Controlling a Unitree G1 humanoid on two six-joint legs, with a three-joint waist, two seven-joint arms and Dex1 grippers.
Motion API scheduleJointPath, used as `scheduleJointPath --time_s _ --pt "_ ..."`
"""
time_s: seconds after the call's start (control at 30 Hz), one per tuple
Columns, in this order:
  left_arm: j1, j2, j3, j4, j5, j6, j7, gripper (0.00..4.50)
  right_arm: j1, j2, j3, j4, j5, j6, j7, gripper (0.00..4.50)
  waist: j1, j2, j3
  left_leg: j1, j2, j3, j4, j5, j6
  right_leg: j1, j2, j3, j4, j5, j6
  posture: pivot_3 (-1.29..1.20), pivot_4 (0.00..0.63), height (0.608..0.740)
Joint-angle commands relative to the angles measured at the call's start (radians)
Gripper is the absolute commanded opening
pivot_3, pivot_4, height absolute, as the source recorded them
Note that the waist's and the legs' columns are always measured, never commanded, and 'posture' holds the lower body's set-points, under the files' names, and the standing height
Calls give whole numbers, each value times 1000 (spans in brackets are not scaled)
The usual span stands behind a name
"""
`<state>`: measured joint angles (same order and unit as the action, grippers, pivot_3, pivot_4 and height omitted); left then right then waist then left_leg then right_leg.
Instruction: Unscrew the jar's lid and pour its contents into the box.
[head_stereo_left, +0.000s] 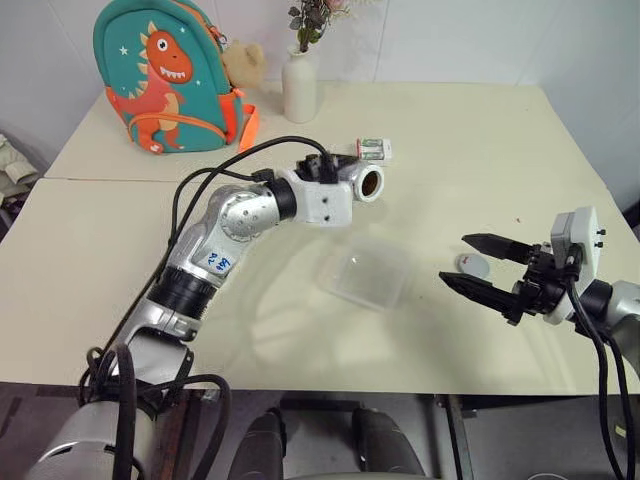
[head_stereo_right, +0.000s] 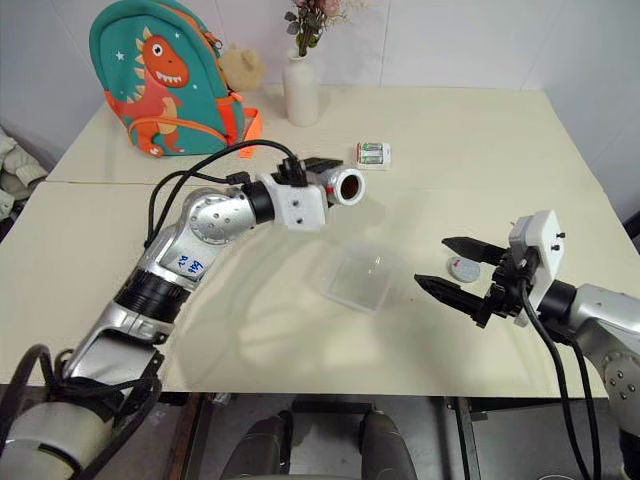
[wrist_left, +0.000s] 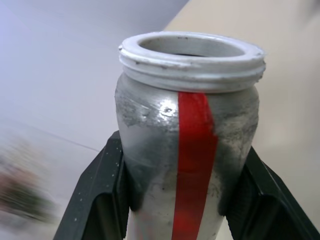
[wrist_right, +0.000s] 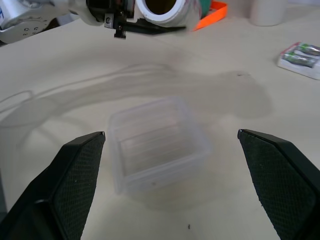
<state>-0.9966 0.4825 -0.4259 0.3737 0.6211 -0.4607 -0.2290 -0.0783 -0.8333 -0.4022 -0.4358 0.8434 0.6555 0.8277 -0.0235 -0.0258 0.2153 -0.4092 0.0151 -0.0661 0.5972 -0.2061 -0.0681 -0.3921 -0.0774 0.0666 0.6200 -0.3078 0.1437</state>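
Now, you are working over a cream table carrying a few bystanders at its far side: one teal dinosaur backpack with a small tan plush toy hanging beside it, one tall white flower vase, and one small white-and-green packet lying just behind the raised jar. None of them is sitting between your grippers and the box.

Your left gripper is clamping its two black fingers on the small slim silver jar with the red stripe down its side. The jar is hanging in the air, lying roughly level, its open threaded mouth facing toward the right side of the table, above and just behind the box. The inside of the mouth is looking dark, but you cannot tell from here how much is in it.

The one clear, translucent plastic box with rounded corners is sitting on the table between the two arms, and nothing is showing inside it.

The small round silvery-white lid with a red mark on top is lying flat on the table by the right gripper, partly hidden behind it.

Your right gripper is hovering to the right of the box, its fingers spread wide apart and gripping nothing.
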Motion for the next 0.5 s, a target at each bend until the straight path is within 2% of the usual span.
scheduleJointPath --time_s 0.03,0.13,0.23,0.37,0.5 --pt "-75 24 -105 36 353 -76 421 1968 7 21 -38 -44 15 -20 -26 4470 2 0 0 0 0 0 0 0 0 0 0 0 0 0 1 0 150 740" --pt "-127 30 -209 44 610 -13 737 1968 6 42 -33 -50 16 -21 -48 4470 5 -1 1 -1 -1 0 0 0 0 0 0 1 0 0 2 0 150 740" --pt "-167 11 -283 104 753 57 940 1968 -2 61 -29 -53 22 -22 -69 4470 10 -1 1 -2 -1 0 0 0 0 -1 0 1 0 0 2 0 150 740" --pt "-237 -61 -418 302 904 153 1113 1968 -22 97 -10 -61 31 -22 -101 4470 20 -1 1 -2 -1 0 1 0 0 -1 0 1 0 0 3 0 150 740" --pt "-286 -96 -495 411 967 214 1216 1968 -35 123 2 -73 36 -16 -122 4470 21 -2 1 -2 -2 0 1 0 0 -2 0 1 1 0 3 0 150 740"
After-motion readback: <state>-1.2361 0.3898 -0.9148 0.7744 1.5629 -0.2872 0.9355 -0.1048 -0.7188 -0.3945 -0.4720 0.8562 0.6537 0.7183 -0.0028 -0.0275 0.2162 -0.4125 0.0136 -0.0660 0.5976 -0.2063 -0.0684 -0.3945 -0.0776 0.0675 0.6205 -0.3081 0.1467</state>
